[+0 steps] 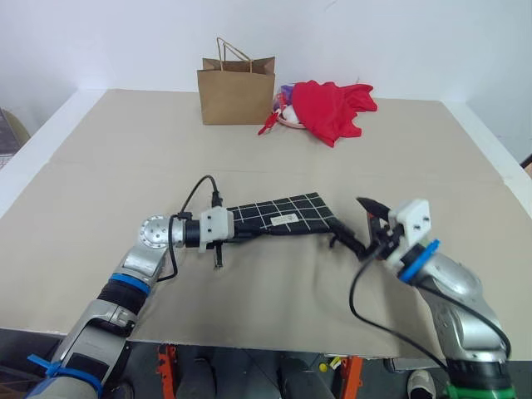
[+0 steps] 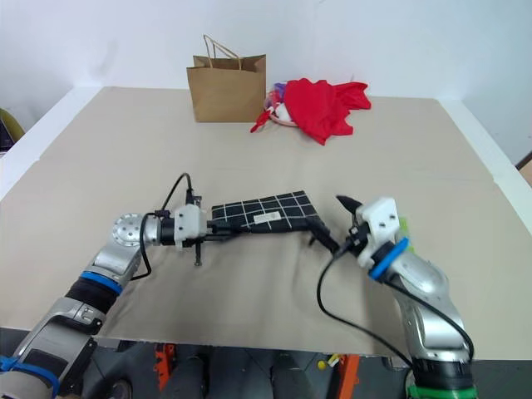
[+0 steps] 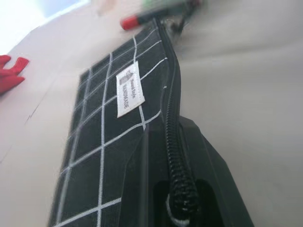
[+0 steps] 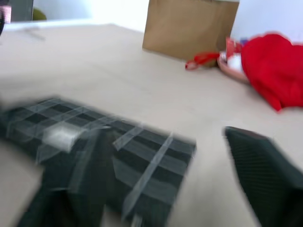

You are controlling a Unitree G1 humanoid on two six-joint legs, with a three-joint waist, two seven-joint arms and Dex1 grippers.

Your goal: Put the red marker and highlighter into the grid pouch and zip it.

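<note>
Grid pouch (image 1: pixel 278 218): white label unreadable; left gripper (image 1: pixel 241 235) clamps it, right gripper (image 1: pixel 360 229) spread, empty.

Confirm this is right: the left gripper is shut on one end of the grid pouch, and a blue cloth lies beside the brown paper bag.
Not quite: the cloth is red, as the left eye view shows. The rest holds: the left gripper is shut on an end of the grid pouch, and the cloth lies beside the brown paper bag.

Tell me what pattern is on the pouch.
The grid pouch is black with a white grid, clearest in the left wrist view.
</note>
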